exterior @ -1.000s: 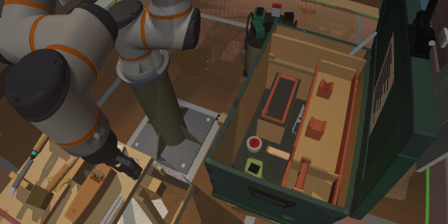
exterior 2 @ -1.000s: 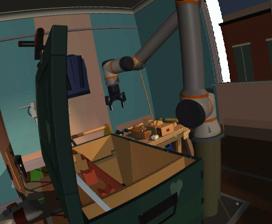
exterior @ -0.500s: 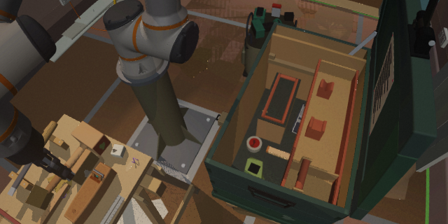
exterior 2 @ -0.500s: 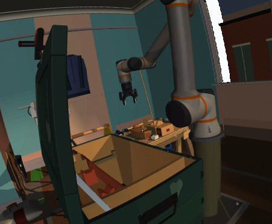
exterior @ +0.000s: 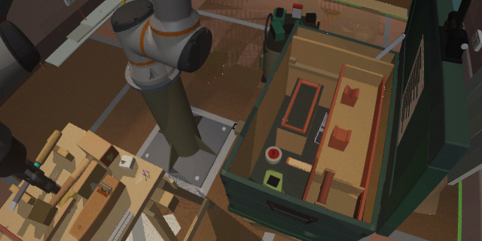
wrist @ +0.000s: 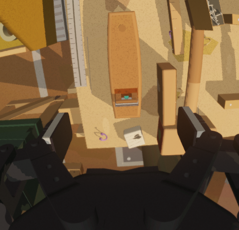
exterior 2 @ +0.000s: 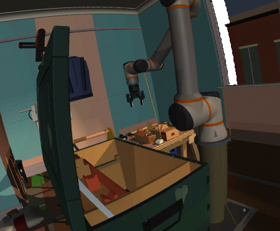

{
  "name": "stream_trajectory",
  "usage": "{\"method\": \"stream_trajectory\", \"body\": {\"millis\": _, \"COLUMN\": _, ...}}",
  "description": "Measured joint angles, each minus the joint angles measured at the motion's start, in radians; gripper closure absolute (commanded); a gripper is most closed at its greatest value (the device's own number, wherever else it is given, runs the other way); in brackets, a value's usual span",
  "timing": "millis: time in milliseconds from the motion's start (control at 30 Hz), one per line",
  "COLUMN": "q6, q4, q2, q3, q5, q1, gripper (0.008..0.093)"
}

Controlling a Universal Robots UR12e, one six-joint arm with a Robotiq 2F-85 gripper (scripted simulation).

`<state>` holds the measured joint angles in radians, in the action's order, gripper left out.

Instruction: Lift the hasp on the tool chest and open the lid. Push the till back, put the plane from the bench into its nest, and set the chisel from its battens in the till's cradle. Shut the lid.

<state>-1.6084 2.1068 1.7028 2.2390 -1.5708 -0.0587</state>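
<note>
The wooden plane [wrist: 124, 65] lies flat on the workbench [exterior: 75, 184], its iron and wedge near my end. In the side camera the plane [exterior: 96, 205] sits on the bench's near part. My gripper [wrist: 123, 130] hangs open and empty high above the bench, over the plane's near end [exterior 2: 135, 101]. The green tool chest [exterior: 308, 143] stands open with its lid [exterior 2: 52, 124] upright. The till [exterior: 350, 139] is pushed to the back, with two red cradle blocks [exterior: 344, 116]. The orange-rimmed nest [exterior: 301, 105] lies on the chest floor.
A teal wall stands behind the bench. A steel rule [wrist: 76, 38], a mallet [wrist: 195, 65], a wooden block [wrist: 166, 100] and a small white cube [wrist: 134, 140] lie around the plane. My arm's column [exterior: 169, 113] stands between bench and chest.
</note>
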Motion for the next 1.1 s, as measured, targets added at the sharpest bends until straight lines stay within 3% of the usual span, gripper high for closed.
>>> {"method": "stream_trajectory", "body": {"millis": 267, "q6": -0.001, "q4": 0.01, "q2": -0.004, "q3": 0.004, "q5": 0.0, "q1": -0.001, "gripper": 0.0134}}
{"method": "stream_trajectory", "body": {"millis": 433, "q6": -0.001, "q4": 0.072, "q2": -0.035, "q3": 0.034, "q5": 0.0, "q1": -0.001, "gripper": 0.0134}}
{"method": "stream_trajectory", "body": {"millis": 867, "q6": -0.001, "q4": 0.407, "q2": -0.256, "q3": 0.153, "q5": 0.0, "q1": -0.002, "gripper": 0.0134}}
{"method": "stream_trajectory", "body": {"millis": 1100, "q6": -0.002, "q4": 0.502, "q2": -0.332, "q3": 0.172, "q5": 0.0, "q1": -0.002, "gripper": 0.0134}}
